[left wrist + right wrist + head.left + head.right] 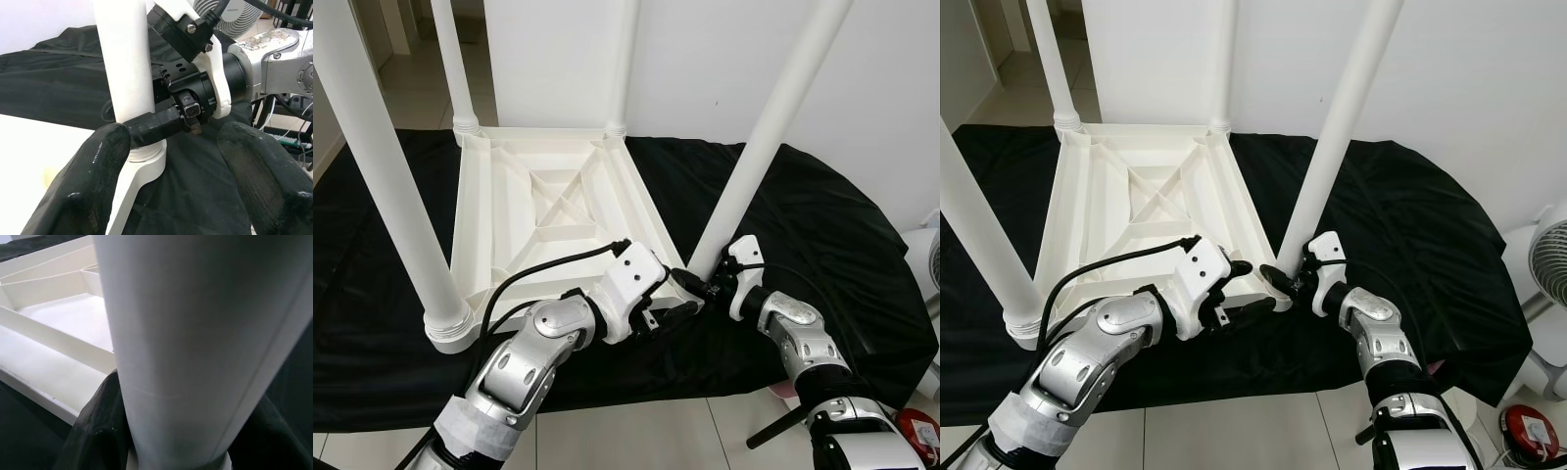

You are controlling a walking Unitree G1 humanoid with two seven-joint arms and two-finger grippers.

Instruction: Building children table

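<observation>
Your right gripper (pixel 697 286) is clamped on the near-right leg (pixel 773 127) low at its socket on the upturned table (pixel 538 211), while your left gripper (pixel 674 309) sits spread beside it.

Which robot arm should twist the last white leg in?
Probably the right gripper: its fingers already close around the base of the tall white plastic table leg. The left gripper is open beside that corner of the upturned white tabletop.
</observation>
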